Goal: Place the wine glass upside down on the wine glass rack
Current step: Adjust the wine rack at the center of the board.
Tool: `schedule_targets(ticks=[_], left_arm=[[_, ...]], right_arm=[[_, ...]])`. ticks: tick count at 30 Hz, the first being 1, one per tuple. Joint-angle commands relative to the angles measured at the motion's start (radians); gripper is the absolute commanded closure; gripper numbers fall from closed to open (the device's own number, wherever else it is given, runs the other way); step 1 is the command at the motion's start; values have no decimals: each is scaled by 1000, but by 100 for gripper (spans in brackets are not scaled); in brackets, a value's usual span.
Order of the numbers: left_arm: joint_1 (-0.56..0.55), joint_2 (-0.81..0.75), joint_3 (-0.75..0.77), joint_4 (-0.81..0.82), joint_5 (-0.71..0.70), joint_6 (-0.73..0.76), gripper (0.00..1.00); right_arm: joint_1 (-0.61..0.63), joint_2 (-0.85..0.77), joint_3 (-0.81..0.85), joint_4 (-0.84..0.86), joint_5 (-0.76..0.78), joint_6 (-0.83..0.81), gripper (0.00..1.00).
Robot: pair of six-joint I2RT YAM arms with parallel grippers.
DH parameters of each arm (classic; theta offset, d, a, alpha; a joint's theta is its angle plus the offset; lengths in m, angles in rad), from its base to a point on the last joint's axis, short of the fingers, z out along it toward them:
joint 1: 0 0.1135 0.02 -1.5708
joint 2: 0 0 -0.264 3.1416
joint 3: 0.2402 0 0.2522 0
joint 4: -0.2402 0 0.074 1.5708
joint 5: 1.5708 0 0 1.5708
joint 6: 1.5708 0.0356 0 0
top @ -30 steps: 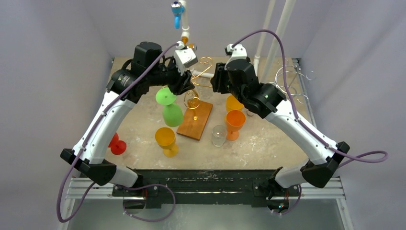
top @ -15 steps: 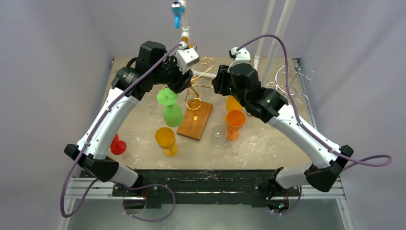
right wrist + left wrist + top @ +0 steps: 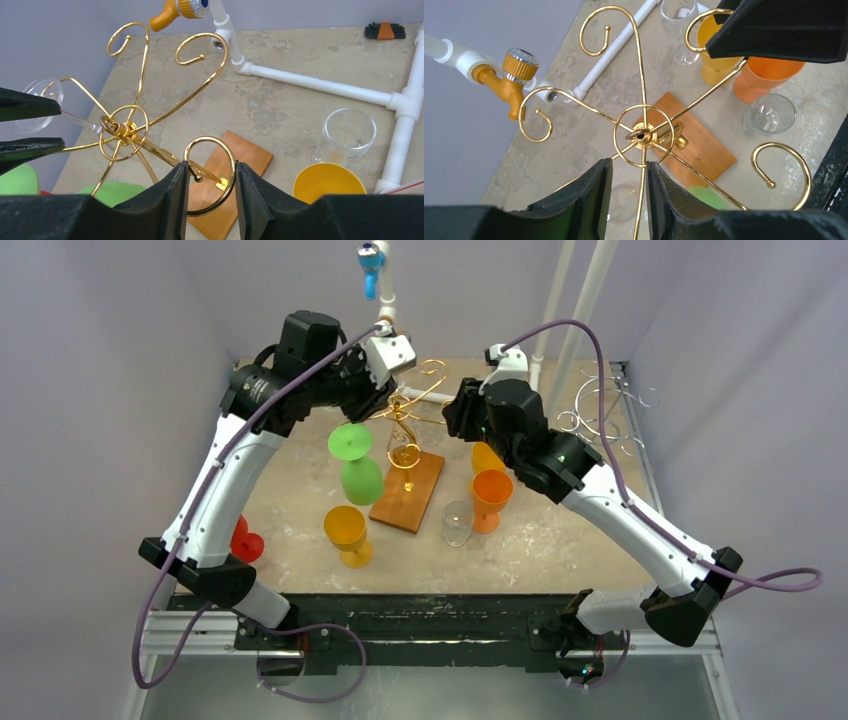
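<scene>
Treat the clear wine glass (image 3: 43,90), left in the right wrist view by the wine glass rack (image 3: 120,129) hub, as probably light, slick and brittle; pinch gently at the stem lying between the left gripper's (image 3: 629,165) narrowly parted jaws, with the right gripper's (image 3: 211,167) jaws clamped on a rack curl.

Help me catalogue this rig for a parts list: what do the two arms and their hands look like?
Both the left arm and right arm have white links between bulky black joints, each trailing a purple cable. The left hand and right hand have two blunt black fingers each.
</scene>
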Motion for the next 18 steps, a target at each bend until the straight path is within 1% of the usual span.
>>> schedule_targets(ticks=[1,5,10,13,18], left_arm=[[-2,8,22,-120,-57,13,65],[-2,8,-23,-118,-90,14,64],[-2,24,-42,-87,-112,7,64],[-2,31,-48,-78,-105,0,65],[-2,47,-39,-115,-88,-2,67]], right_arm=[[5,48,-58,-144,-45,15,78],[5,44,-61,-141,-45,16,77],[4,38,-68,-135,-53,21,77],[5,33,-72,-132,-55,22,77],[5,23,-84,-131,-50,21,76]])
